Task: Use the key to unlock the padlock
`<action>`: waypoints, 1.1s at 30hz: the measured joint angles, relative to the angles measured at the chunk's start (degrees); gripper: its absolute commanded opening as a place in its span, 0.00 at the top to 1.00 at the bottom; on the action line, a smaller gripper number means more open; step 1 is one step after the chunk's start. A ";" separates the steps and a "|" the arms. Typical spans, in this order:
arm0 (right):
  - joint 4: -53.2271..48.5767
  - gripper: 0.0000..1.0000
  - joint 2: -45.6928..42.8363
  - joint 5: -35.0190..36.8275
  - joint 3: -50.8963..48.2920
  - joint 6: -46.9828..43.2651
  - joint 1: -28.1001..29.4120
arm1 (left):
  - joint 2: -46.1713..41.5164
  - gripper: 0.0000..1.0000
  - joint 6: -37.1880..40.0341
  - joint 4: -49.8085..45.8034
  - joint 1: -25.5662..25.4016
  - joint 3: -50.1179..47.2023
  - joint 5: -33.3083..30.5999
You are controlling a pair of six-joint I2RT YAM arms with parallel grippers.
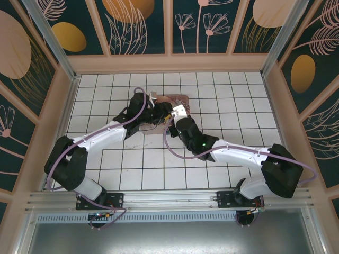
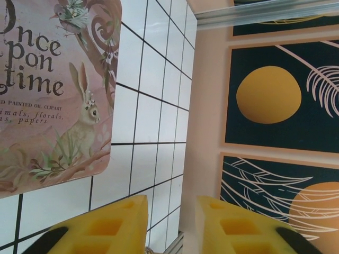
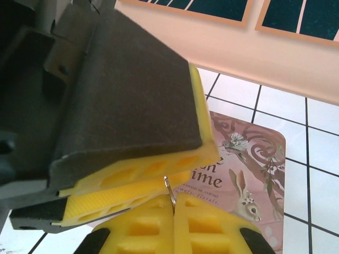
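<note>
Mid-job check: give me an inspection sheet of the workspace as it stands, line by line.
Surface: white tiled floor, flat, no spills seen.
Job's things: thin silvery piece pinched in the right gripper; key or shackle, cannot tell.
Clutter: pink illustrated mat lying flat on the tiles beneath both grippers.
Grippers: right gripper shut on the piece; left gripper fingers apart, nothing between the tips.
Cables: purple cables loop along both arms; no snag seen.
Surroundings: floral wall panels on three sides; metal rail at the near edge.
</note>
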 measured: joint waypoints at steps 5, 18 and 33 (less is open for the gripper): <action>-0.07 1.00 0.00 0.07 0.02 -0.02 0.15 | 0.55 0.91 0.07 0.15 0.00 -0.11 -0.07; -3.02 0.49 -4.81 -4.72 -1.03 4.48 -3.41 | 1.36 1.00 4.96 3.17 0.00 -1.40 -0.74; 10.05 0.44 -16.55 -42.34 -13.00 36.85 -27.74 | -1.51 1.00 26.64 14.71 0.00 -5.05 -1.92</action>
